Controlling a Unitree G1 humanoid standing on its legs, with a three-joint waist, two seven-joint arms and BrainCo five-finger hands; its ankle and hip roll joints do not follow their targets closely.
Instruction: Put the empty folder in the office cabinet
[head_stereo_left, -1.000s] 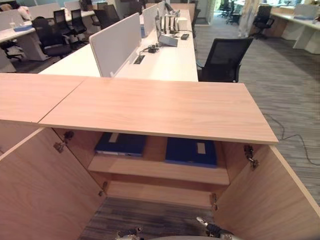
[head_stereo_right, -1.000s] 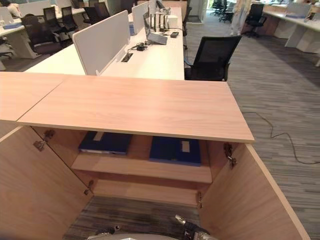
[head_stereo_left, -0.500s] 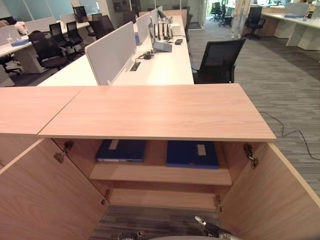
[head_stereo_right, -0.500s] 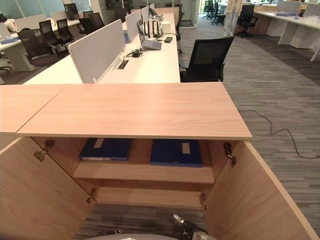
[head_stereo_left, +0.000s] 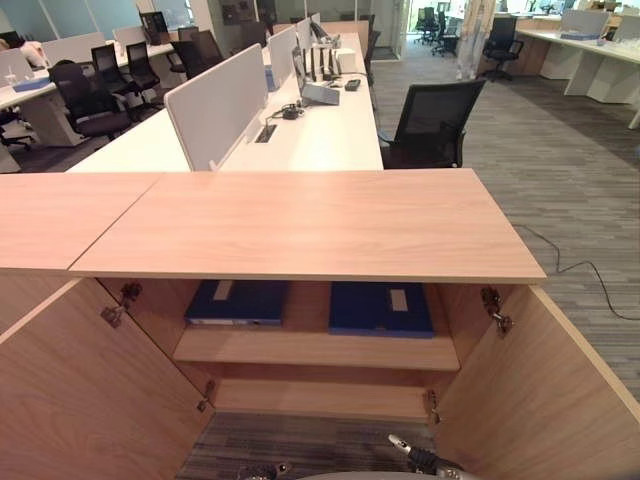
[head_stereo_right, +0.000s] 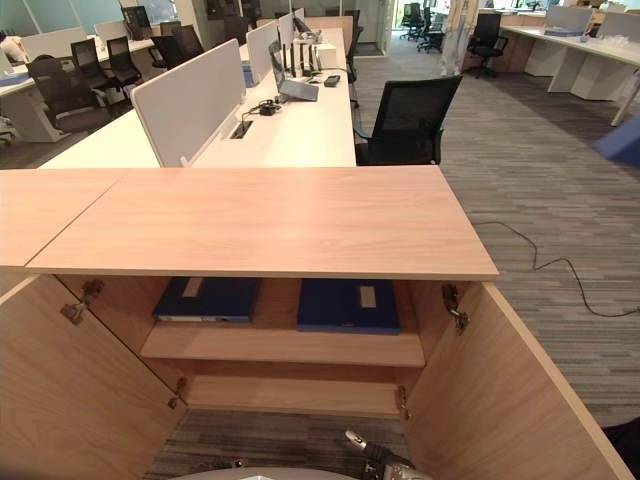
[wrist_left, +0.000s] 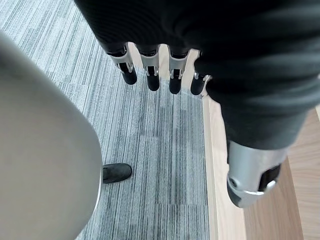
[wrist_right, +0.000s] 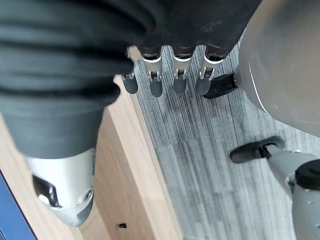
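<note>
Two blue folders (head_stereo_left: 380, 308) with blank pale labels lie flat on the open office cabinet (head_stereo_left: 310, 225) shelf; left hand (wrist_left: 150, 70) and right hand (wrist_right: 175, 75) hang relaxed, empty, over the carpet

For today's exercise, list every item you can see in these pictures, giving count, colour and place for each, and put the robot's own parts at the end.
Cabinet: one, light wood, centre foreground, with both doors open.
Folders: two, dark blue, lying flat side by side on the cabinet's upper shelf, one on the left and one on the right.
Shelf: one, light wood, inside the cabinet, under the folders.
Desk: one long, white, behind the cabinet, with pale divider screens.
Office chair: one, black mesh, at the desk's right side; more black chairs far left.
Carpet: grey, striped, across the floor.
Left hand: one, silver fingers with dark tips, straight, holding nothing, above the carpet.
Right hand: one, likewise, beside a cabinet door.
</note>
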